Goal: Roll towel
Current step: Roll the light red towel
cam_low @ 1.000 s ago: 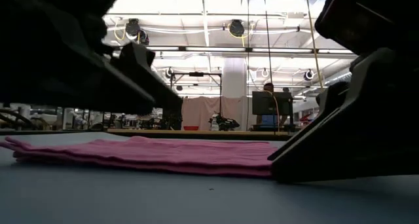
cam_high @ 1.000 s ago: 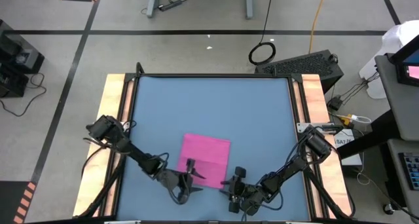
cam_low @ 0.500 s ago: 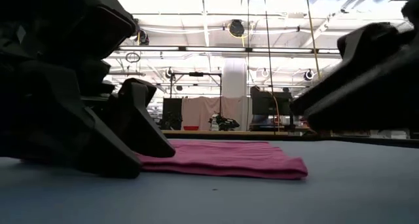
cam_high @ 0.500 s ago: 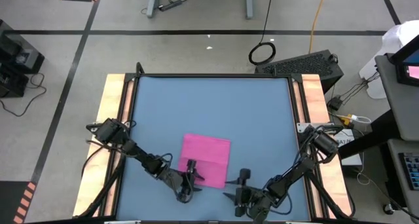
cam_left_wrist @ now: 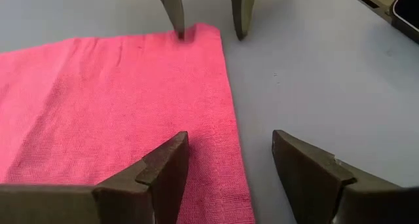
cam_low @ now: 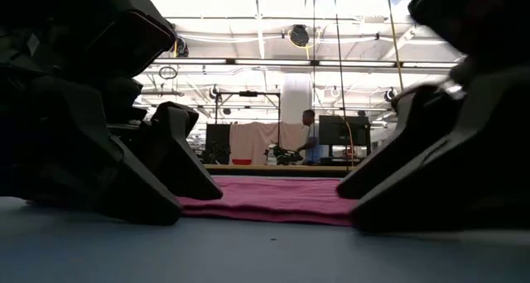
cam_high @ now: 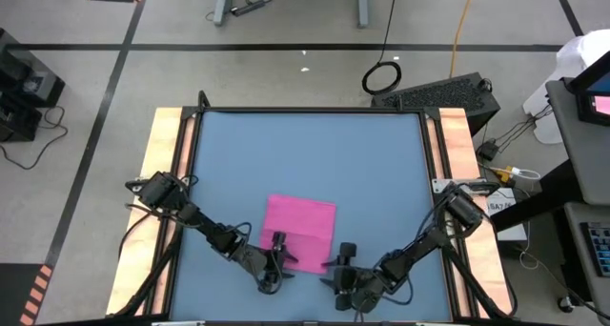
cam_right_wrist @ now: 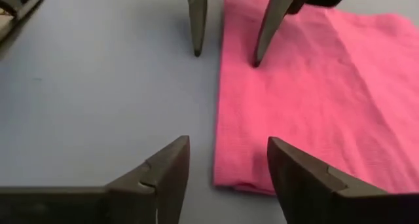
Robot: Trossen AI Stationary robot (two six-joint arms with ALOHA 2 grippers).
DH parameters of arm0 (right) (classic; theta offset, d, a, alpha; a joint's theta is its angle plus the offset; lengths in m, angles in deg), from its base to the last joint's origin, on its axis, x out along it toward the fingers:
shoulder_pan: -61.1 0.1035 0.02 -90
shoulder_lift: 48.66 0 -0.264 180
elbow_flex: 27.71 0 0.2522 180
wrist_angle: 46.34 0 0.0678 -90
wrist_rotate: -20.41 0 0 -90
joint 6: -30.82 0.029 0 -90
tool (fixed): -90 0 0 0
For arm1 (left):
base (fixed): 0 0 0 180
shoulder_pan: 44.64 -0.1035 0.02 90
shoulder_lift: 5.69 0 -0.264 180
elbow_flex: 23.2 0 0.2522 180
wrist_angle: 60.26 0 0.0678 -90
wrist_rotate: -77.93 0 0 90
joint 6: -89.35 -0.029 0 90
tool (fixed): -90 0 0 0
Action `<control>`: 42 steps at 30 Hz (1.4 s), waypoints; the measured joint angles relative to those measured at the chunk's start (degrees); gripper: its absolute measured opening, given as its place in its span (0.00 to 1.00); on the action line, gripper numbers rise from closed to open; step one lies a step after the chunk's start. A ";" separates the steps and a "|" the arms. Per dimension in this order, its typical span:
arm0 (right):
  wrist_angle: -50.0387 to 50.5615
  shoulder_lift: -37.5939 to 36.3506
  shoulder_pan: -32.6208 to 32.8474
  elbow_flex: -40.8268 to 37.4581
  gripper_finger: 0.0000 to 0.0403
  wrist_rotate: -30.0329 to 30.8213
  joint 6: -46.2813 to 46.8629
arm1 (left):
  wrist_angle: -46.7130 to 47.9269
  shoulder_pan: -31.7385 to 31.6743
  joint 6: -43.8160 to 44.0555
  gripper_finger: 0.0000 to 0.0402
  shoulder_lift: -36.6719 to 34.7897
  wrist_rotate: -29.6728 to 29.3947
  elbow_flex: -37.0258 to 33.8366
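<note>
The magenta-pink towel (cam_high: 299, 232) lies flat on the blue tabletop (cam_high: 305, 154), toward the near edge. My left gripper (cam_high: 277, 253) is open at the towel's near left corner. In the left wrist view, the left gripper (cam_left_wrist: 229, 142) straddles the near edge. My right gripper (cam_high: 335, 269) is open at the near right corner (cam_right_wrist: 239, 181), and that corner lies between its fingers in the right wrist view. The two grippers face each other along the towel's near edge (cam_left_wrist: 230, 112). My left gripper sets one fingertip (cam_right_wrist: 256, 61) down on the towel's top, just inside the near edge by the left corner; the other fingertip (cam_right_wrist: 198, 52) stands on the bare table. The fingers slant down from the table's left. The towel lies flat. My right gripper has one fingertip (cam_left_wrist: 181, 34) on the towel's near right corner; the other fingertip (cam_left_wrist: 240, 35) is off the cloth, over the table. The fingers slant down from the table's right. Nothing is pinched.
Wooden rails (cam_high: 167, 173) run along the tabletop's left and right sides. The blue surface beyond the towel's far edge is bare. A person (cam_low: 310, 138) stands far off in the room behind the table.
My left gripper has come down from above the towel to its near left corner and then kept still. My right gripper has drawn back off the near right corner toward the table's near right, then returned to it. The towel has stayed flat.
</note>
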 joint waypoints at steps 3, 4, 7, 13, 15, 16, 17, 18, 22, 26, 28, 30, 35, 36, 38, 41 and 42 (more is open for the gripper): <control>-0.24 0.92 -0.94 0.13 0.47 -1.61 3.76 | 0.00 0.00 0.01 0.56 0.01 -0.02 -0.01; -0.13 1.10 -1.22 0.13 0.46 -2.39 4.78 | 0.13 0.00 0.04 0.56 0.03 -0.05 -0.04; 0.81 1.44 -1.39 0.23 0.43 -3.22 8.06 | 0.10 0.00 0.01 0.56 0.04 -0.07 -0.06; 2.08 1.48 -1.39 0.22 0.31 -2.74 13.62 | -2.25 0.09 -0.17 0.56 0.23 -0.02 -0.19; 2.06 1.52 -1.40 0.18 0.25 -2.48 14.79 | -3.33 0.07 -0.42 0.56 0.25 0.08 -0.23; 2.07 1.51 -1.41 0.14 0.22 -2.18 15.41 | -3.71 0.07 -0.65 0.56 0.31 0.09 -0.23; 2.19 1.43 -1.42 0.13 0.18 -1.84 15.97 | -4.07 0.06 -0.81 0.56 0.34 0.09 -0.23; 2.26 1.41 -1.44 0.12 0.14 -1.70 16.31 | -4.32 0.04 -1.16 0.56 0.34 0.11 -0.23; 2.19 0.96 -1.57 0.09 0.02 -2.38 17.35 | -5.53 0.26 -2.71 0.56 0.38 -1.85 -0.26; 2.60 -0.65 -1.66 -0.07 0.04 -3.85 18.42 | -8.82 0.75 -6.23 0.56 0.41 -5.53 0.05; 3.01 -1.83 -1.82 -0.17 0.06 -5.04 18.91 | -9.36 0.97 -6.74 0.56 0.41 -5.62 0.60; 3.25 -3.13 -2.00 -0.17 0.05 -5.37 19.92 | -9.34 1.20 -7.59 0.56 0.41 -5.35 1.53; 2.95 -4.85 -3.73 -0.15 0.02 -4.81 23.59 | -7.85 1.33 -7.73 0.56 0.36 -4.29 3.36; 2.79 -5.04 -4.12 -0.15 0.01 -5.38 24.12 | -7.79 1.33 -7.83 0.56 0.36 -4.26 3.46; 2.56 -5.28 -4.70 -0.13 0.01 -6.73 24.79 | -7.78 1.33 -8.15 0.56 0.35 -4.88 3.72; 2.56 -5.30 -5.57 -0.13 0.01 -8.65 25.42 | -6.85 1.33 -8.16 0.56 0.32 -6.64 3.72; 2.56 -5.30 -5.72 -0.13 0.01 -9.02 25.46 | -6.42 1.29 -8.14 0.56 0.32 -6.69 3.72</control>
